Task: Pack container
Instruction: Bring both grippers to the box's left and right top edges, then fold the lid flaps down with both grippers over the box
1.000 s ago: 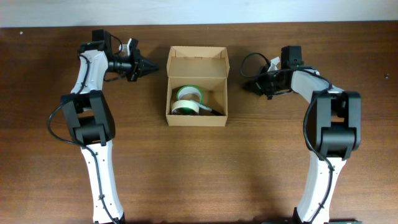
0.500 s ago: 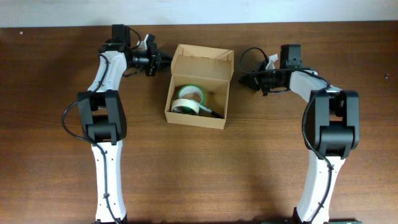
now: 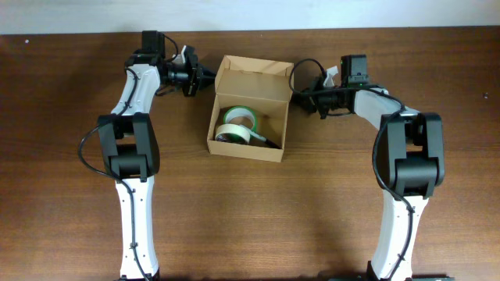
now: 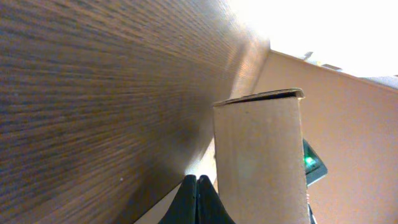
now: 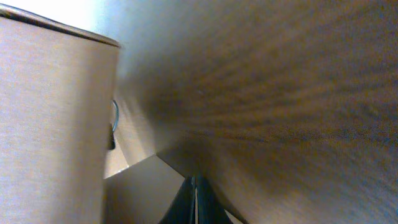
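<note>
Container [image 3: 248,109] with two tape rolls [image 3: 238,126] inside.

Dark wood-grain table [image 3: 258,211] (glossy); pale wall strip [image 3: 250,14] along far edge.

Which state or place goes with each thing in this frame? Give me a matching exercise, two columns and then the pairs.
Things:
1. left gripper
2. right gripper
3. container
4. green tape roll

States or places:
A. lies inside the box
B. shut, at the box's upper left corner
C. lid flap open
D. shut, at the box's upper right side

Pairs: 1-B, 2-D, 3-C, 4-A
</note>
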Available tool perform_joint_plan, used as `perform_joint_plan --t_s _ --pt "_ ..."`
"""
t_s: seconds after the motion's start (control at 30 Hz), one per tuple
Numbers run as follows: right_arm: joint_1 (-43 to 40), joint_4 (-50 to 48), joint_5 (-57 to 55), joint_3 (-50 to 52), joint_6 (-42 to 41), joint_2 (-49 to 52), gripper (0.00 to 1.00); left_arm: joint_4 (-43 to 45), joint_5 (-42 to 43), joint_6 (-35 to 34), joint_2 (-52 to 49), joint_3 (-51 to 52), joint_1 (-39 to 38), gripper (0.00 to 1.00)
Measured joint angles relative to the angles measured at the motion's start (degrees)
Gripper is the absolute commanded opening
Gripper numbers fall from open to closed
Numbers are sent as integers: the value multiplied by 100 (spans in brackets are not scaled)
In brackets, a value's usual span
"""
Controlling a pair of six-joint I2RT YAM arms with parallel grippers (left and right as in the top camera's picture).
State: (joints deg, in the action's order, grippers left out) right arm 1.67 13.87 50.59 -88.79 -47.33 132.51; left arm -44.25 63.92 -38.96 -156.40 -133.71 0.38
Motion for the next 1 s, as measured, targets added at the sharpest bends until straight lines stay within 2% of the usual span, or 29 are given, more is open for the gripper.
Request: perform_joint_plan --t_s 0.23,0.6,1.0 --pt "94 -1075 227 11 -70 9 4 -114 -24 -15 -103 -2 -11 1" --pt "138 -1379 542 11 -164 13 4 361 494 -269 -190 -157 11 2" --pt "153 -1379 765 -157 -380 13 4 -289 188 -291 -262 -1709 -11 1"
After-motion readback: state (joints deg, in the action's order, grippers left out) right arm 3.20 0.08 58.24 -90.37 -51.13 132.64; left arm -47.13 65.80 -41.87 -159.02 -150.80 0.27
